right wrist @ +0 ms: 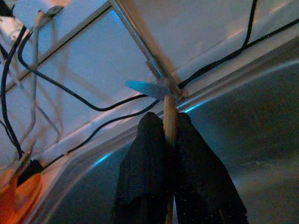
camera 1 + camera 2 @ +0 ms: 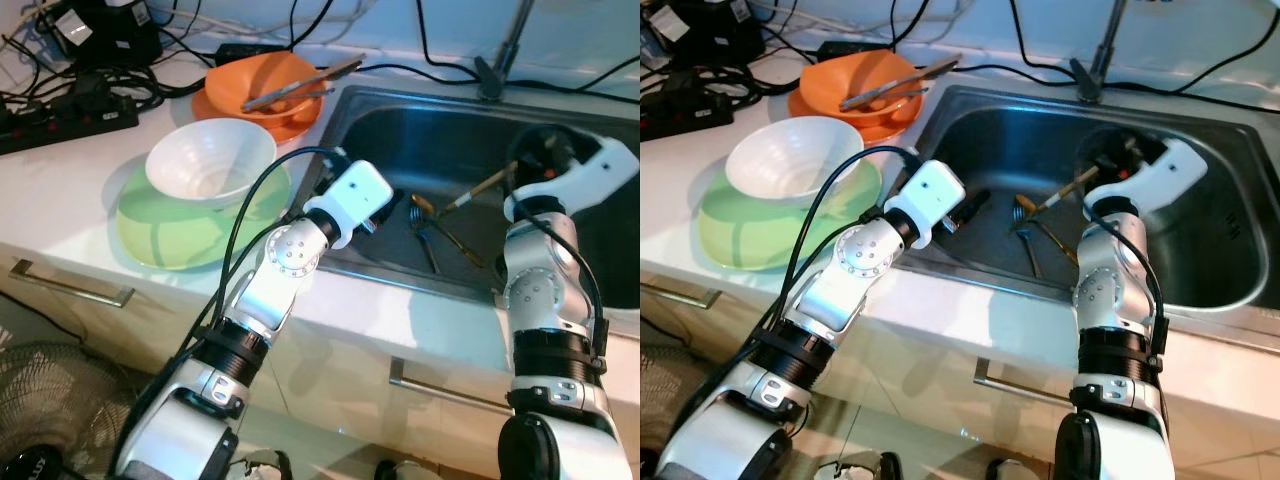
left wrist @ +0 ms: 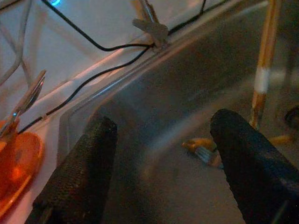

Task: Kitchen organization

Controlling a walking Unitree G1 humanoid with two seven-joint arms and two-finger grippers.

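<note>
The right pincer (image 1: 170,140) is reaching into the steel sink (image 2: 400,130) set in the counter (image 2: 60,170), with its fingers pressed together on a wooden chopstick (image 2: 480,188). The chopstick is slanting down from the pincer toward the sink floor, where a fork (image 2: 422,235) and other cutlery are lying near the sink's front wall.

The left pincer (image 3: 163,172) is hovering inside the sink near its left wall, fingers spread and holding nothing; the cutlery is showing between its fingertips (image 3: 243,154).

On the counter left of the sink, a white bowl (image 2: 210,160) is sitting on a green plate (image 2: 165,235) near the counter's front edge. Behind it, toward the counter's rear edge, an orange bowl (image 2: 265,85) is carrying utensils laid across its rim. Black cables (image 2: 90,90) are lying at the counter's rear left corner. A faucet (image 2: 500,60) is rising behind the sink's rear rim.
</note>
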